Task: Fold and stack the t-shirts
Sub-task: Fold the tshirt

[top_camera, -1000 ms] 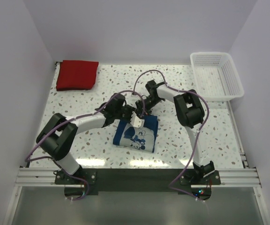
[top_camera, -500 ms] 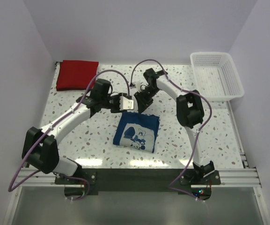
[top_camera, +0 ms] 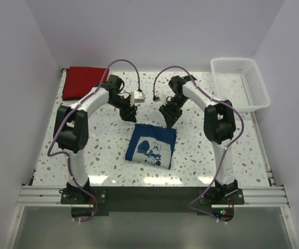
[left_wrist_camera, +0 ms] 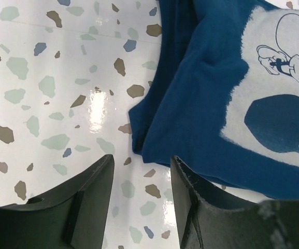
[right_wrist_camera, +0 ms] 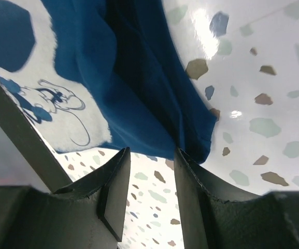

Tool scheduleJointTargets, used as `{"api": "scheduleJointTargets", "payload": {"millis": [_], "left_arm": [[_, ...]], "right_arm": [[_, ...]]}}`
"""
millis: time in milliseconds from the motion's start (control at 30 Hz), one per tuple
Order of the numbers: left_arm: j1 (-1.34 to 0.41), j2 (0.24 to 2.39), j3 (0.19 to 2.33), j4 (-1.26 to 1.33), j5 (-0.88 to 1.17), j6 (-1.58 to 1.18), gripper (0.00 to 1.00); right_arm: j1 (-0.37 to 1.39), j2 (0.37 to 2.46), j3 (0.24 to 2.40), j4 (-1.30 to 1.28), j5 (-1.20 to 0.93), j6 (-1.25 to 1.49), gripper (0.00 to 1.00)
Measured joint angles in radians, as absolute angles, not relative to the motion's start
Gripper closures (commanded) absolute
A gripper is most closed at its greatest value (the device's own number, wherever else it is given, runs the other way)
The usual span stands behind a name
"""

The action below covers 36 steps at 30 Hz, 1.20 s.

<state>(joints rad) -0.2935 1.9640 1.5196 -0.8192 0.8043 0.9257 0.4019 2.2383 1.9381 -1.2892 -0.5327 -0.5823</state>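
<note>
- Navy t-shirt (top_camera: 152, 147), folded print-up, lies central on the table (top_camera: 232, 140); red t-shirt (top_camera: 84, 83) sits folded at the far-left corner.
- Soft, light cotton likely sags; best pinched at a folded edge.
- Left gripper (top_camera: 130, 111) and right gripper (top_camera: 169, 115) hover just beyond it, jaws parted, empty.

We find no readable words, numbers or brand marks anywhere. The navy t-shirt (top_camera: 152, 146) bears only a wordless white cartoon print.

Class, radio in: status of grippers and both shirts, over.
Left gripper, right gripper open, empty. Blue shirt folded, centre; red shirt folded, far-left corner; not stacked. Basket far right.
</note>
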Motion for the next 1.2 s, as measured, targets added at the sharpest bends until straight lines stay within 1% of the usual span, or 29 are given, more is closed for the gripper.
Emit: {"api": "scheduleJointTargets", "payload": {"millis": [100, 233, 400, 533, 667, 700, 767, 800, 833, 900, 933, 1000, 1033, 1100, 1133, 1167, 1200], "left_arm": [[-0.293, 2.029, 1.592, -0.862, 0.815, 0.926, 0.47], [-0.294, 2.098, 1.656, -0.898, 0.826, 0.927, 0.47], [-0.295, 2.134, 1.66, -0.924, 0.826, 0.928, 0.48], [-0.297, 2.142, 1.66, -0.935, 0.826, 0.934, 0.47], [-0.304, 2.146, 1.66, -0.945, 0.826, 0.939, 0.47], [-0.307, 2.146, 1.66, -0.949, 0.827, 0.942, 0.48], [-0.311, 2.146, 1.66, -0.955, 0.826, 0.946, 0.52], [-0.313, 2.146, 1.66, -0.957, 0.826, 0.948, 0.55], [-0.315, 2.146, 1.66, -0.959, 0.826, 0.952, 0.64], [-0.317, 2.146, 1.66, -0.961, 0.826, 0.956, 0.73], [-0.317, 2.146, 1.66, -0.961, 0.826, 0.958, 0.81], [-0.316, 2.146, 1.66, -0.963, 0.826, 0.962, 0.86], [-0.316, 2.146, 1.66, -0.966, 0.826, 0.963, 0.89], [-0.316, 2.146, 1.66, -0.968, 0.826, 0.964, 0.91], [-0.316, 2.146, 1.66, -0.968, 0.826, 0.964, 0.89], [-0.316, 2.146, 1.66, -0.969, 0.826, 0.964, 0.84], [-0.316, 2.146, 1.66, -0.97, 0.826, 0.965, 0.75]], "right_arm": [[0.401, 2.238, 1.886, -1.286, -0.514, -0.604, 0.57], [0.404, 2.238, 1.877, -1.282, -0.513, -0.623, 0.57], [0.406, 2.238, 1.874, -1.276, -0.512, -0.638, 0.58], [0.406, 2.238, 1.866, -1.264, -0.5, -0.646, 0.53], [0.406, 2.239, 1.836, -1.245, -0.48, -0.648, 0.53], [0.406, 2.239, 1.834, -1.244, -0.478, -0.648, 0.56], [0.406, 2.239, 1.834, -1.242, -0.474, -0.649, 0.6], [0.406, 2.239, 1.834, -1.241, -0.471, -0.649, 0.66], [0.406, 2.239, 1.834, -1.242, -0.469, -0.652, 0.69], [0.406, 2.239, 1.834, -1.245, -0.466, -0.657, 0.77], [0.406, 2.239, 1.834, -1.247, -0.465, -0.659, 0.85], [0.406, 2.239, 1.834, -1.255, -0.465, -0.663, 0.89], [0.406, 2.239, 1.835, -1.261, -0.464, -0.664, 0.95], [0.406, 2.239, 1.84, -1.274, -0.464, -0.668, 1.0], [0.406, 2.239, 1.844, -1.28, -0.464, -0.669, 1.0], [0.406, 2.238, 1.848, -1.286, -0.464, -0.67, 1.0], [0.406, 2.237, 1.851, -1.291, -0.464, -0.67, 1.0]]}}
